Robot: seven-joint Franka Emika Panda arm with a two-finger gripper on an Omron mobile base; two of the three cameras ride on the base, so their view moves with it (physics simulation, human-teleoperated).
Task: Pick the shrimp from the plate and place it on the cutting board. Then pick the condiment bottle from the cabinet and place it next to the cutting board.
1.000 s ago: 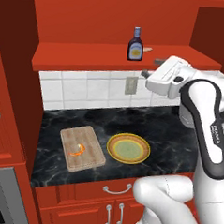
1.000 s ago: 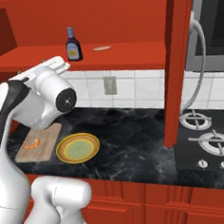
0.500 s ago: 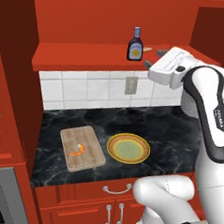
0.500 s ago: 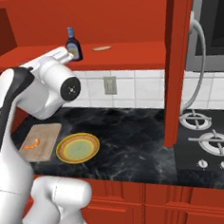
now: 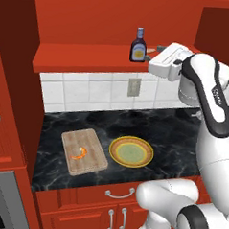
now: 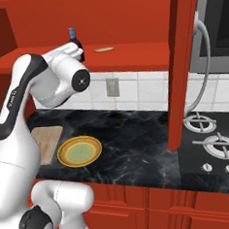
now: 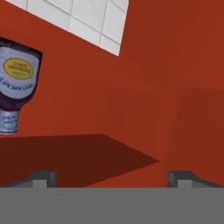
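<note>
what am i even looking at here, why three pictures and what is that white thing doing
The white thing is a robot arm on a drivable base in a computer-rendered kitchen. Two pictures come from cameras on the base, looking over the arm from its left and from its right. The third comes from a camera on the hand, so it is tilted and the bottle looks upside down there.

On the dark counter lie a wooden cutting board with a small orange shrimp on it, and beside it a yellow-rimmed plate.

Up on the red cabinet shelf stands a dark condiment bottle. The gripper is raised to that shelf, beside the bottle, with its jaws wide open. It holds nothing.
</note>
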